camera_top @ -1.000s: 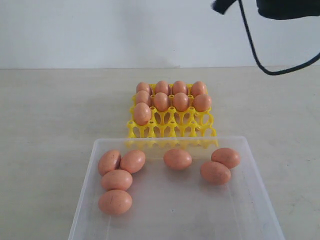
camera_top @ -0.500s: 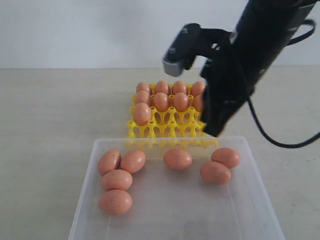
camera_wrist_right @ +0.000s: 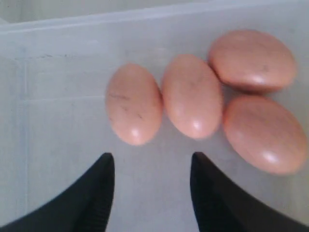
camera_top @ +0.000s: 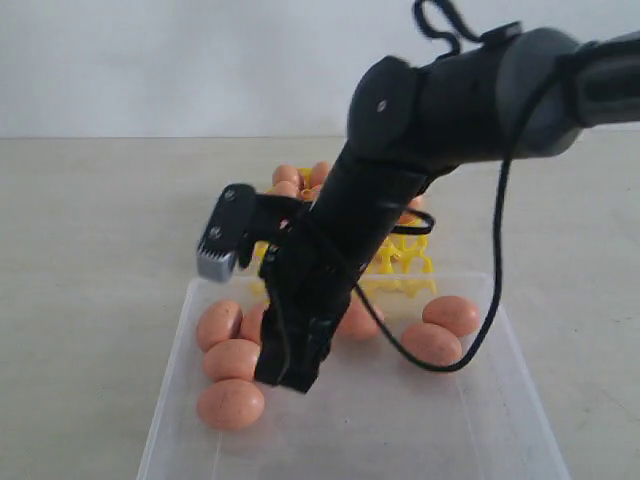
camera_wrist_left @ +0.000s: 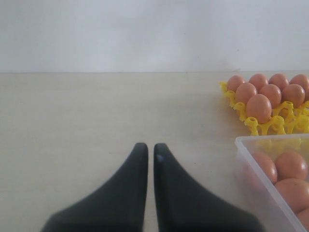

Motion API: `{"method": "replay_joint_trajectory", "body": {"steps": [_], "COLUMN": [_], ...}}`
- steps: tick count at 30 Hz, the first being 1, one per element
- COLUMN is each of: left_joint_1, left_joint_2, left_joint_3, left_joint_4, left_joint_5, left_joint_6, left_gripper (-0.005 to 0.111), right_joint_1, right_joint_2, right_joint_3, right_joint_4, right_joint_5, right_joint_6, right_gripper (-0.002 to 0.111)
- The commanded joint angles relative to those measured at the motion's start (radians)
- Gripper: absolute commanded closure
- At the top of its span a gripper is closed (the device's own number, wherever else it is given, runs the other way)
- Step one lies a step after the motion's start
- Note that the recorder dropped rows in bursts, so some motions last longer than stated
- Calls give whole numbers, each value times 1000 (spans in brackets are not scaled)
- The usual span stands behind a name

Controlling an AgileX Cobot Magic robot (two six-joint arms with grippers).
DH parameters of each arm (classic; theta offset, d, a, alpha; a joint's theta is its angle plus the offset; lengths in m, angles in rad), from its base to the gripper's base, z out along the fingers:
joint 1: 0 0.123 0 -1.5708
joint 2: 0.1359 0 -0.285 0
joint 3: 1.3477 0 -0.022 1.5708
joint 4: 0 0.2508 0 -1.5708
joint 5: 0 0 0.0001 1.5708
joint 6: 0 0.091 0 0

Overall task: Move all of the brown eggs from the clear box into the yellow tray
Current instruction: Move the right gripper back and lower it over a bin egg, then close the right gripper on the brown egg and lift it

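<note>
Over the clear box [camera_top: 520,410], at its end nearer the bench's [camera_wrist_left: 72,121] left edge, right hand [camera_wrist_right: 152,164] hangs partly open, empty, above four brown eggs [camera_wrist_right: 133,103] lying close together on the box floor. More eggs lie toward the box's other end. Yellow tray [camera_top: 405,265] sits just behind the box toward the bench's far edge, several eggs in its cups. Left hand [camera_wrist_left: 150,149] is pinched narrow, empty, above bare bench beside the box.

Smooth, softly glossy brown eggs [camera_wrist_right: 192,96], frosted plastic clear box [camera_top: 400,430], shiny plastic yellow tray [camera_wrist_left: 252,124], matt pale table [camera_wrist_left: 72,106]
</note>
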Motion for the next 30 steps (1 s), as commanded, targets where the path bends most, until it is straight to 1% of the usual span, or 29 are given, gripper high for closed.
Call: {"method": "replay_joint_trajectory", "body": {"steps": [1, 4, 7, 12, 15, 17, 18, 19, 20, 22, 25, 27, 28, 30], "left_joint_1": [-9, -9, -9, -9, -9, -9, -9, -9, -9, -9, -9, -9, -9, -9], "left_joint_2": [-2, -2, -2, -2, -2, -2, -2, -2, -2, -2, -2, -2, -2, -2], "left_joint_3": [4, 4, 4, 4, 4, 4, 4, 4, 4, 4, 4, 4, 4, 4], "left_joint_4": [-1, -1, -1, -1, -1, -1, -1, -1, -1, -1, -1, -1, -1, -1], "left_joint_5": [-1, -1, -1, -1, -1, -1, -1, -1, -1, -1, -1, -1, -1, -1], "left_joint_6": [3, 3, 3, 3, 3, 3, 3, 3, 3, 3, 3, 3, 3, 3], "left_gripper": [103, 103, 103, 103, 103, 103, 103, 103, 103, 103, 103, 103, 103, 103], "right_joint_1": [123, 180, 212, 216, 216, 216, 216, 216, 216, 216, 216, 216, 216, 214], "right_joint_2": [61, 94, 111, 123, 123, 123, 123, 123, 120, 107, 29, -61, -107, -191], "right_joint_3": [-1, -1, -1, -1, -1, -1, -1, -1, -1, -1, -1, 28, 58, 143], "right_joint_4": [-49, -113, -177, -218, -218, -218, -218, -216, -214, -202, -202, -202, -202, -210], "right_joint_5": [-127, -217, -248, -248, -278, -283, -278, -276, -273, -265, -212, -196, -216, -350], "right_joint_6": [-34, 8, 81, 154, 158, 152, 152, 152, 155, 187, 329, 405, 432, 495], "right_gripper": [61, 61, 61, 61, 61, 71, 88, 95, 108, 108, 108, 108, 108, 108]}}
